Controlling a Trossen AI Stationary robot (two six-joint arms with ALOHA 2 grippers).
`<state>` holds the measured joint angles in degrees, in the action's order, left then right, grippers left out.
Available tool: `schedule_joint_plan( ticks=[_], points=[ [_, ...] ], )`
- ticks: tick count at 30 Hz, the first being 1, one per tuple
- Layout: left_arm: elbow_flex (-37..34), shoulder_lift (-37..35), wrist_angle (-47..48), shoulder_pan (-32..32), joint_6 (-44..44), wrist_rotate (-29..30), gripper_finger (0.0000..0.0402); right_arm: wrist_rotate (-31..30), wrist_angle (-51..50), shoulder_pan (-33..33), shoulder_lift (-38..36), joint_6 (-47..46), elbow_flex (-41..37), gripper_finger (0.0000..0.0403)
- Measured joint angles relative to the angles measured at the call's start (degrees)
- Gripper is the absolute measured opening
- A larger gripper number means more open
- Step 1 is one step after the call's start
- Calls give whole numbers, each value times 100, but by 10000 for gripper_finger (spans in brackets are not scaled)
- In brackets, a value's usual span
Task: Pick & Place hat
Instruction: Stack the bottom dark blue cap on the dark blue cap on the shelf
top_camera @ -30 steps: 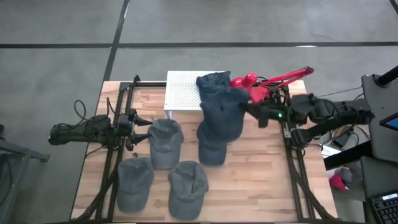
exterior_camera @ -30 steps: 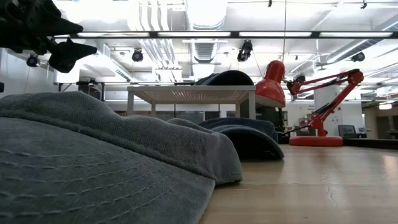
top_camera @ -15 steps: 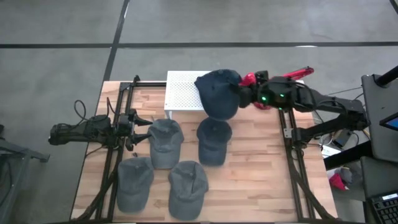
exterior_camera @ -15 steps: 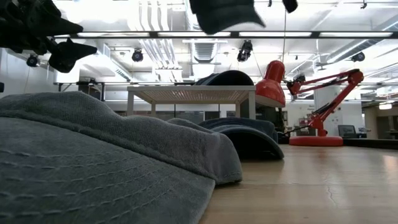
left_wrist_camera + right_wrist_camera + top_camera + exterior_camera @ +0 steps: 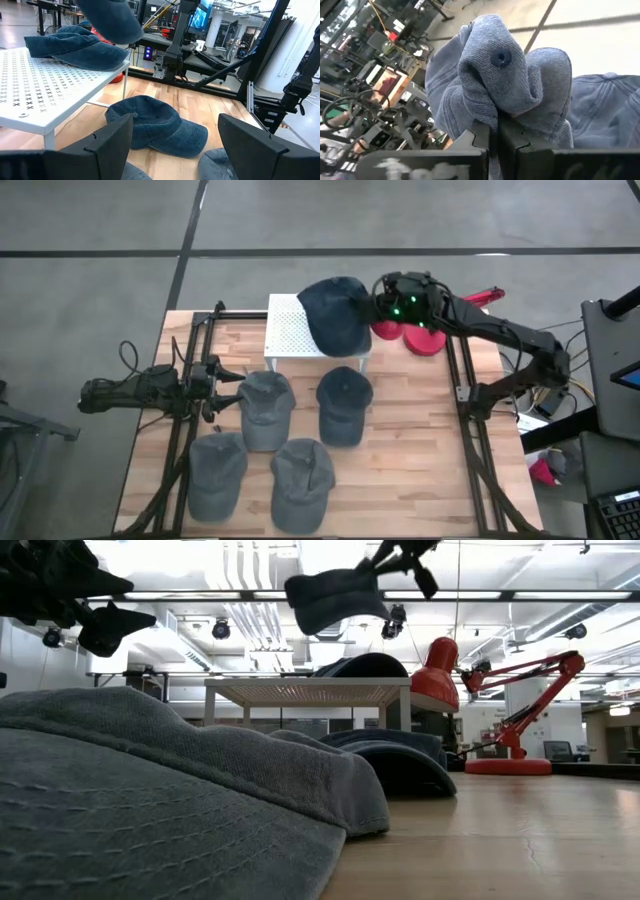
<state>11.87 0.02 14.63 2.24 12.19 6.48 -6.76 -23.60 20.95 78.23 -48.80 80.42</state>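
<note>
Grey concrete floor surrounds the wooden bench (image 5: 420, 470), which fills the lower centre of the high view. At the bench's upper centre I see a white perforated stand (image 5: 285, 330) with one denim hat already on it, visible in the left wrist view (image 5: 75, 47). The right gripper (image 5: 378, 302) is at the upper centre-right of the high view, its fingers (image 5: 485, 137) clenched on the carried hat (image 5: 335, 315). That hat hangs in the air above the stand's right portion; in the low view it shows at top centre (image 5: 335, 598), clear of the stand's top. A red desk lamp (image 5: 425, 340) sits just right of the stand. Four more hats lie on the bench below the stand, the nearest at centre (image 5: 343, 405). The left gripper (image 5: 225, 385) waits at the left edge of the bench, fingers (image 5: 107, 145) spread apart and holding nothing.
</note>
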Motion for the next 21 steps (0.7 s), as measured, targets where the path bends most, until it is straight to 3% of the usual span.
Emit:
schedule_joint_plan(
  ticks=[7,21],
  points=[
    [1,2,0,0,0,0,296,869,-47,628,57,-178,-47,8],
    [1,-1,0,0,0,0,296,1001,-626,1051,-8,-4,-118,8]
  ],
)
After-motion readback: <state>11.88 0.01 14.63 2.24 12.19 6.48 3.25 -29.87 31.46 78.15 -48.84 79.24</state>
